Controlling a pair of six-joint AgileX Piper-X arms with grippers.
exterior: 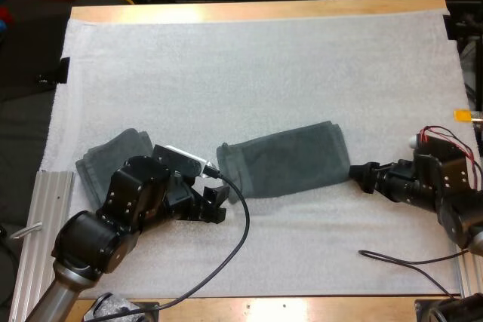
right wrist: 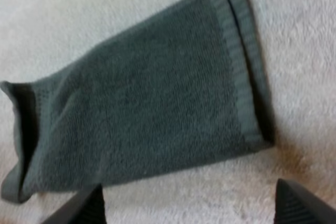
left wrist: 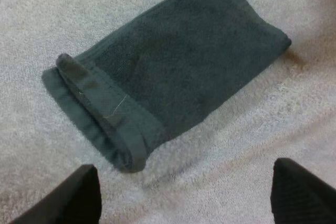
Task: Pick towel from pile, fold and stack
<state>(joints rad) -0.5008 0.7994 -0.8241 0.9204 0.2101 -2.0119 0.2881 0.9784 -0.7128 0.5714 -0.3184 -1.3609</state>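
The wooden table (exterior: 256, 11) carries one white mat (exterior: 264, 73), and on the mat I count two dark grey-green towels. The folded towel (exterior: 283, 160) lies at the middle of the mat. Its long axis runs across from left to right, with the right end tilted a little toward the far side. The second towel (exterior: 113, 152) lies flat near the mat's left edge, partly under the left arm. I cannot tell whether it is a single towel or a small stack. There are two claws, one at each end of the folded towel, so it lies lengthwise between them. The left claw (exterior: 215, 201) sits just off the towel's rolled left end, its fingers (left wrist: 63, 198) spread wide and holding nothing. The right claw (exterior: 361, 176) sits right at the hemmed right end, close enough that I cannot say whether it touches. Its fingers (right wrist: 304, 205) are also spread and clear of the cloth. The right claw is nearer to its own short end than the left claw is to its own. I judge the next move depends on that lengthwise line, either folding one end over toward the other or carrying the towel left to the second one.
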